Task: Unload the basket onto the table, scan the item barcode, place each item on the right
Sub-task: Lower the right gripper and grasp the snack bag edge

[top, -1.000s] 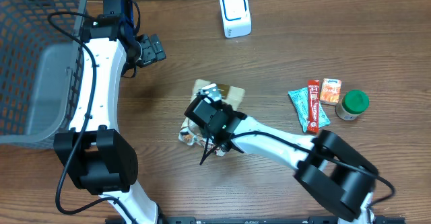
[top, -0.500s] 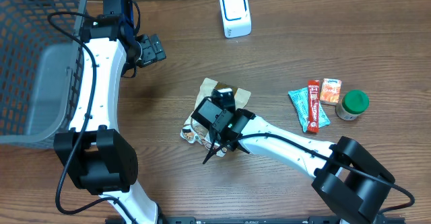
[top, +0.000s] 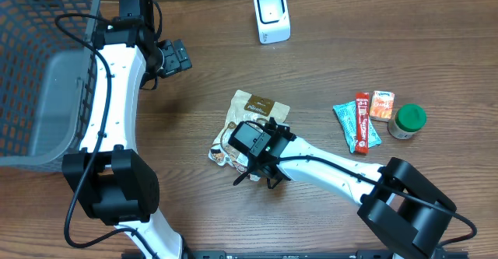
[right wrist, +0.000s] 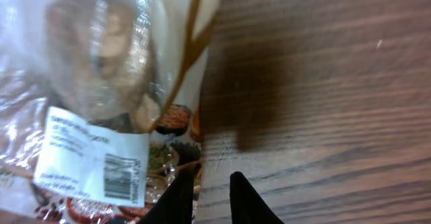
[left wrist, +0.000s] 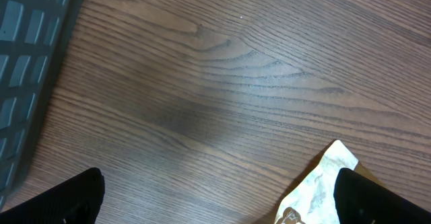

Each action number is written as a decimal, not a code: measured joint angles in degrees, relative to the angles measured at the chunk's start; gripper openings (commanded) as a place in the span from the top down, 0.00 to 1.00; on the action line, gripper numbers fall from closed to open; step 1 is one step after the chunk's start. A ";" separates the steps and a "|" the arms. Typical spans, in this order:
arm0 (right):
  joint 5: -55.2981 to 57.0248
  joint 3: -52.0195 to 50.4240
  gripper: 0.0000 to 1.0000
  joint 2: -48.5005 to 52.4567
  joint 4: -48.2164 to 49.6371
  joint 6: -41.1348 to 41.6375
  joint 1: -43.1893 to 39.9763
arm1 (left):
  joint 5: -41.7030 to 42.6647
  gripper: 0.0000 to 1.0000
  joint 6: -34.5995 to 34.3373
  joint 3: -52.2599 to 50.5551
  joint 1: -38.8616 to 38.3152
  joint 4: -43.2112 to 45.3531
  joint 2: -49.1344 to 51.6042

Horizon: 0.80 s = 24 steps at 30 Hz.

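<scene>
**Q:** R gripper (right wrist: 210,183), state?

**A:** Fingers are seen nearly together at the near edge of the snack bag (top: 253,123). Whether film is pinched betw. them can't be told. L gripper (top: 177,57) is held wide apart w/ nothing in it, up beside the basket (top: 47,72).

**Q:** Layout, big to small?

**A:** Wood table (top: 327,64). Basket at far L. Bag lies flat mid-table, partly under the R wrist. Scanner (top: 271,15) stands at the far edge, well apart from the bag. A white barcode label (right wrist: 101,163) is seen on the bag's clear panel in the R wrist view, facing up, just beside the fingers.

**Q:** Step in hand?

**A:** Judged to be the grasp of the bag, w/ lift and scan not yet done.

**Q:** How is it done well?

**A:** Edge seam only should be taken, so the label is kept clear of the fingers. Film looks slick and crinkly, so a firm pinch should be confirmed before any lift. Bag prob. droops when raised. Label should be turned square to the scanner window and held flat, as creases or glare could spoil the read. L gripper could be brought in to tension the far corner if needed.
</scene>
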 measured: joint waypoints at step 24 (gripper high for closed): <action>-5.77 -0.46 0.96 0.00 3.04 -0.74 2.03 | 0.00 0.00 0.00 0.00 0.00 0.02 0.00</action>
